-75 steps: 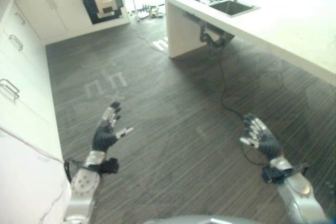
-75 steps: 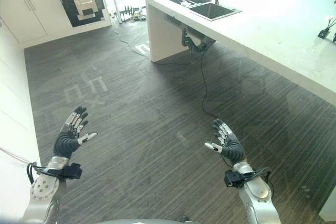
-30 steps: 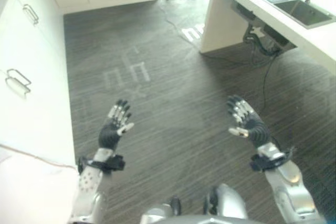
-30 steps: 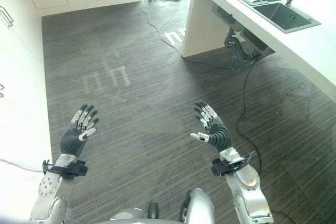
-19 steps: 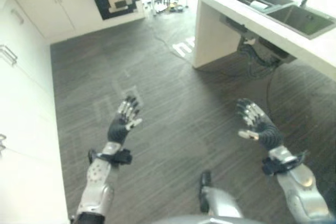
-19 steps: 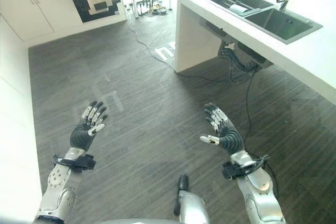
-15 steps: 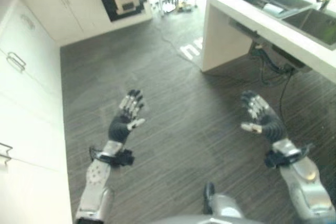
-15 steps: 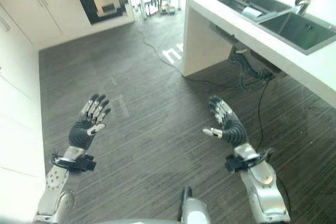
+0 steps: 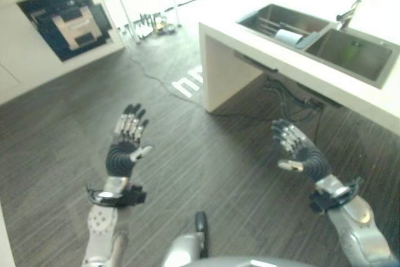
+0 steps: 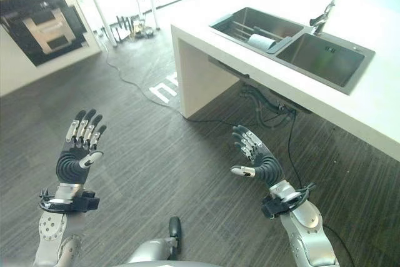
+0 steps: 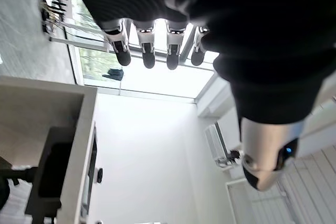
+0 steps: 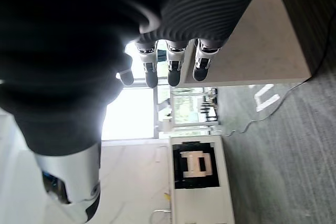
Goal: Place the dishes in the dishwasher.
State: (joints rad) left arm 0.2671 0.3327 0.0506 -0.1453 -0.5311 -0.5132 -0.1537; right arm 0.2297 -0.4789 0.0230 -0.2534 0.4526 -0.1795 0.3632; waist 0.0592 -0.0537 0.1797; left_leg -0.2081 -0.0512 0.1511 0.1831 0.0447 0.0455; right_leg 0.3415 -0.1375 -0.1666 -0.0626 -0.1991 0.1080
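Dishes [image 10: 261,41] lie in the sink [image 10: 325,60], ahead-right of my right hand [image 10: 259,162]; it's nearer, both hands spread, empty; left hand [image 10: 78,154] farther.

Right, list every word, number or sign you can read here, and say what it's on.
White marks on the floor by the counter's end: large strokes, not readable as a word.
Dark panel in the far cabinets: a pale blocky shape, no legible letters.
Counter and sink: no print that can be read.
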